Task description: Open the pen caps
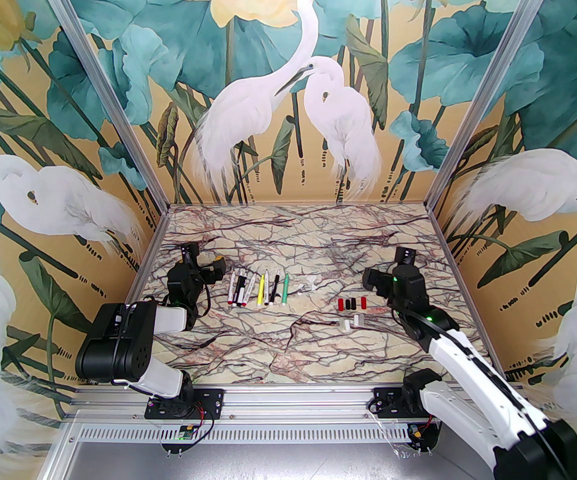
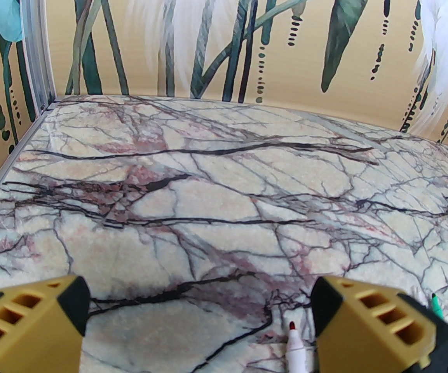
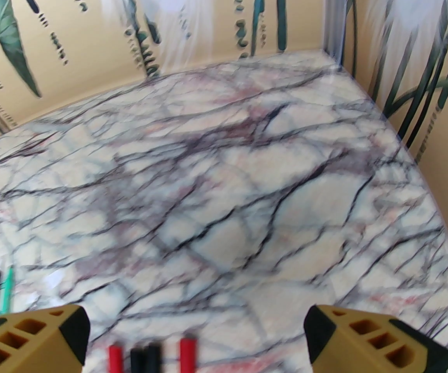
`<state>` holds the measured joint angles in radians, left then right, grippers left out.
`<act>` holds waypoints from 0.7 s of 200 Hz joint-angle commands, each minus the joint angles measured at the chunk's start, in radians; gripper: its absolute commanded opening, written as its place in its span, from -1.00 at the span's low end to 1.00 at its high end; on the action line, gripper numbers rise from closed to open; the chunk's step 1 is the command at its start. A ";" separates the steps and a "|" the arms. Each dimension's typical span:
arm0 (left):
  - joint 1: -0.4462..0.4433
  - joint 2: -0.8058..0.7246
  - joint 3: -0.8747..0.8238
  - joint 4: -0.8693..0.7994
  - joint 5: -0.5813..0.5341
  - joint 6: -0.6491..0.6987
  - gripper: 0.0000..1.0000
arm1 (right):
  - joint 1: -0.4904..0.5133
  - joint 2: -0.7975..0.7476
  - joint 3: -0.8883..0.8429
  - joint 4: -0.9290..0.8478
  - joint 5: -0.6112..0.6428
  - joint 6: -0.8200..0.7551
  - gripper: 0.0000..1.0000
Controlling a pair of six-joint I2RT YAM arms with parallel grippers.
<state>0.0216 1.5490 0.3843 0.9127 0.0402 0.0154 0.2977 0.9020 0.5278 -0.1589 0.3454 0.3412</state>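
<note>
your left gripper (image 2: 198, 297) sits just left of the pens (image 1: 260, 293), which lie side by side on the table (image 1: 288, 358). right of them lies a small forked piece (image 1: 312, 283). four of the pen caps (image 1: 352, 303) sit in a row just left of your right gripper (image 3: 194, 325), two more nearer its base.

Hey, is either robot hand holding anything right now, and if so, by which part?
Nothing is held. The left hand and the right hand are both open and empty; the pens and caps lie on the table.
</note>
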 commanded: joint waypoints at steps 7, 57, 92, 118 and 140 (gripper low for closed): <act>0.006 0.006 0.006 0.004 0.004 -0.006 0.99 | -0.030 0.090 -0.064 0.326 0.159 -0.185 0.99; 0.006 0.006 0.007 0.004 0.005 -0.006 0.99 | -0.118 0.314 -0.113 0.684 0.092 -0.306 0.99; 0.006 0.006 0.005 0.004 0.006 -0.006 0.99 | -0.187 0.391 -0.133 0.794 0.006 -0.312 0.99; 0.006 0.006 0.007 0.003 0.005 -0.006 0.99 | -0.221 0.419 -0.161 0.874 -0.051 -0.315 0.99; 0.007 0.005 0.007 0.004 0.005 -0.006 0.99 | -0.237 0.419 -0.176 0.899 -0.089 -0.323 0.98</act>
<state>0.0216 1.5490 0.3843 0.9127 0.0402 0.0154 0.0750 1.3163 0.3737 0.6430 0.3256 0.0391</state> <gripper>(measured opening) 0.995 0.994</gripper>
